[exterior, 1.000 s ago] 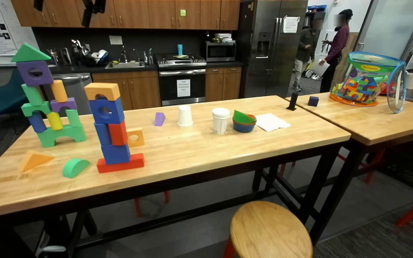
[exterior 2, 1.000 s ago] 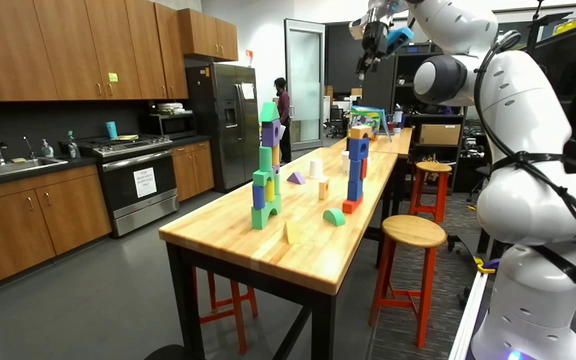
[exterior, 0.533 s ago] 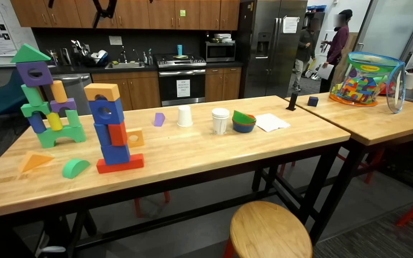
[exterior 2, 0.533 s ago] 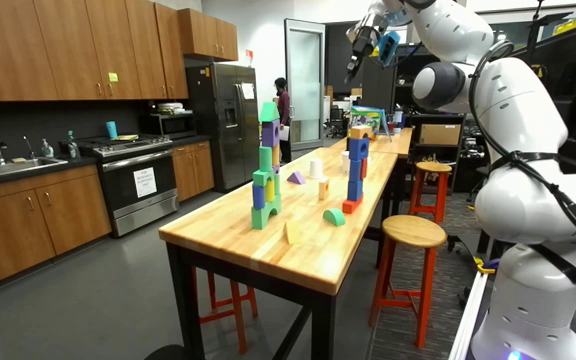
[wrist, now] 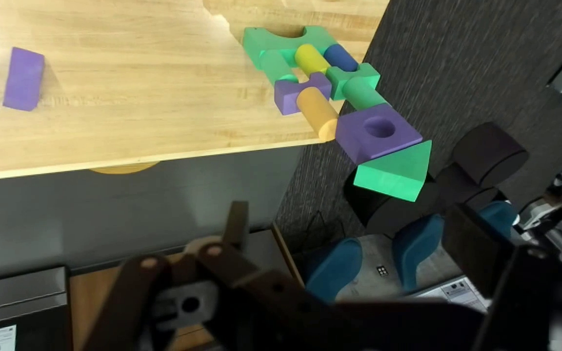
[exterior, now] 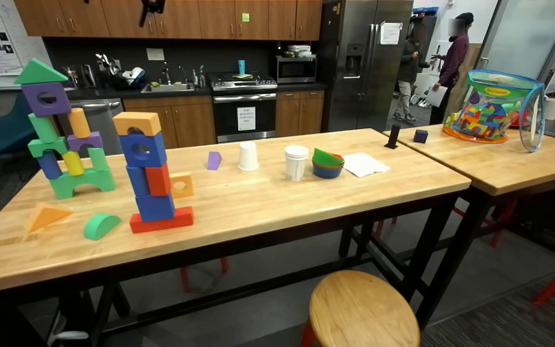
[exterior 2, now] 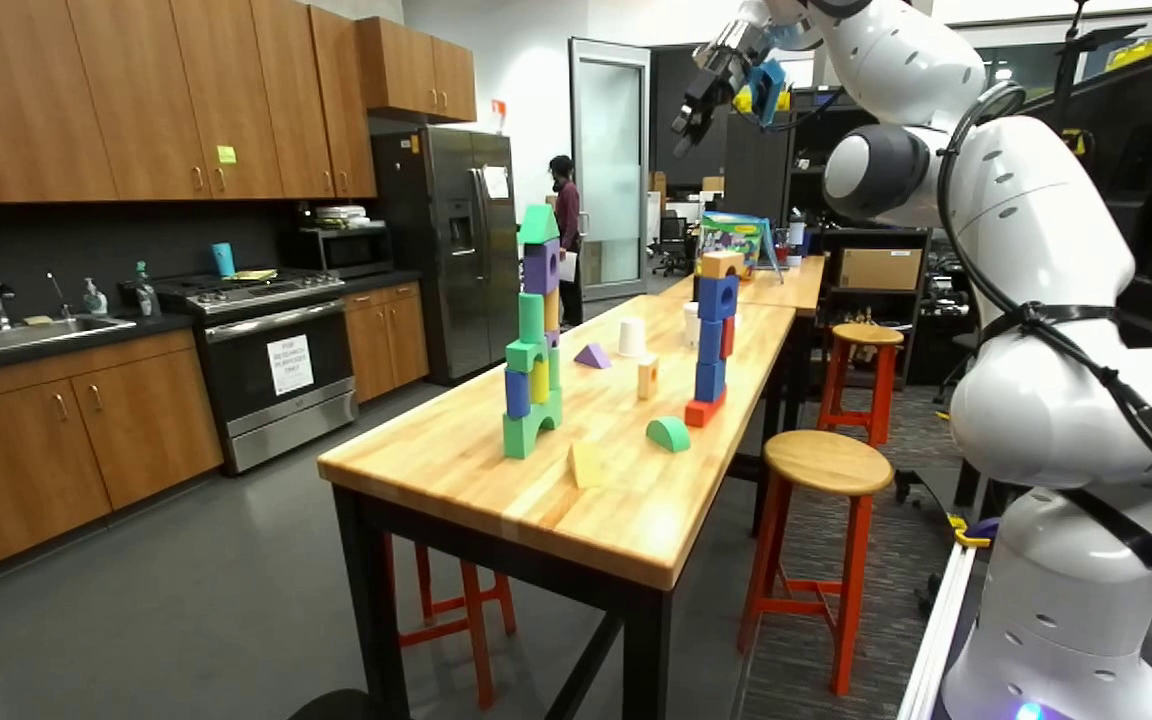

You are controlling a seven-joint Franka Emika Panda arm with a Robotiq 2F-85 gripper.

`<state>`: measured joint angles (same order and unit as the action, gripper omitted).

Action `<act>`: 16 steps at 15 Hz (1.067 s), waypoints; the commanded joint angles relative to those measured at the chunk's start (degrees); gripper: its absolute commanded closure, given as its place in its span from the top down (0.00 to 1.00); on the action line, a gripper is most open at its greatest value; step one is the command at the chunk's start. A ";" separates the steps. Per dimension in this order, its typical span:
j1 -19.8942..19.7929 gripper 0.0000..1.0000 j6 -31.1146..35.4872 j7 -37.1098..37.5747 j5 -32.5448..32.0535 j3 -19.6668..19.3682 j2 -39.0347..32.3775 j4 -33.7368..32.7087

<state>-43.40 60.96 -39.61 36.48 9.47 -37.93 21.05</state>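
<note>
My gripper (wrist: 354,229) stands wide open in the wrist view, with nothing between its fingers. In an exterior view the gripper (exterior 2: 690,130) hangs high above the table, tilted, apart from every block. Nearest it in the wrist view is a green triangle (wrist: 393,170), lying on a purple block with a hole (wrist: 377,130) at the top of a multicoloured tower. An orange cylinder (exterior: 79,123) stands beside that stack on a small purple arch (exterior: 85,140); a large green arch (exterior: 82,182) forms the base. A second tower has blue blocks (exterior: 142,150), a red base (exterior: 162,220) and an orange arch on top (exterior: 137,124).
Loose on the table (exterior: 258,207) are an orange wedge (exterior: 47,217), a green half-round (exterior: 101,226), an orange holed block (exterior: 182,185) and a purple wedge (exterior: 214,160). Further along are white cups (exterior: 248,156), bowls (exterior: 328,166) and paper. Stools (exterior 2: 828,462) stand alongside.
The gripper has swung and tilted, its fingertips shifting left in the view that shows the arm and rightward along the top of the other. Blocks and towers have stayed put.
</note>
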 commanded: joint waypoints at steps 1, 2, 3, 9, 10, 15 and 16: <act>-0.31 1.00 2.84 4.56 -0.26 0.86 0.10 0.03; -0.06 1.00 5.22 6.54 -0.64 0.47 0.41 0.04; 0.43 1.00 8.12 7.81 -1.65 -0.17 0.71 0.05; 4.68 1.00 16.38 4.30 -16.03 -3.70 2.55 -0.32; 5.55 1.00 15.92 3.84 -18.66 -4.56 2.98 -0.47; 9.87 1.00 9.03 -2.07 -29.89 -9.03 5.92 -0.39; 10.02 1.00 7.04 -3.60 -30.24 -9.01 6.52 0.01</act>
<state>-35.05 73.15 -38.73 9.67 2.52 -33.95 20.30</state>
